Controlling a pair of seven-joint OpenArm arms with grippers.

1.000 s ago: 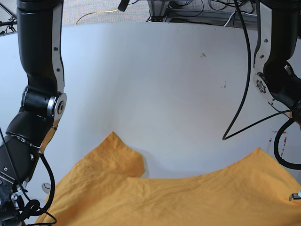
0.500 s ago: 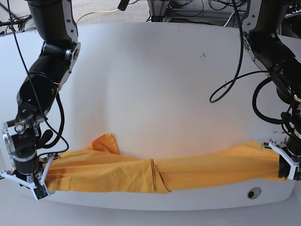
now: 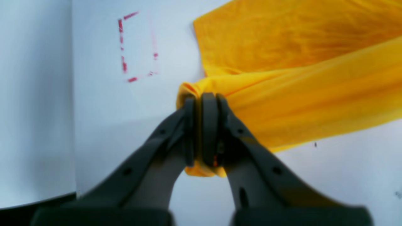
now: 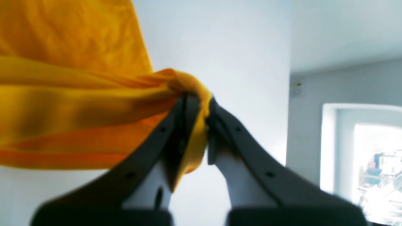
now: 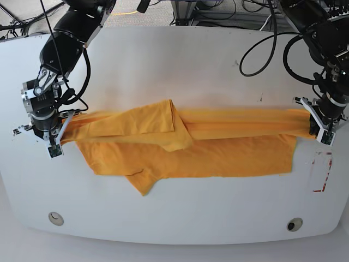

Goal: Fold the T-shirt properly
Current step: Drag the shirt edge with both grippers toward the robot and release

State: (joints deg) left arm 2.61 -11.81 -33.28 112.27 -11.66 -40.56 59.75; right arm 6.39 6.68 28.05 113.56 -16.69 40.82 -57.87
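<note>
Carried inward, T-shirt [image 5: 218,155] (no containers) hangs between both clamped claws.

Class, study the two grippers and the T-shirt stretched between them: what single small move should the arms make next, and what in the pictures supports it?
Probably lower both ends together onto the table before letting go. The left gripper and right gripper are each shut on an end of the T-shirt, and the upper layer is pulled taut between them over the part already lying flat.
</note>
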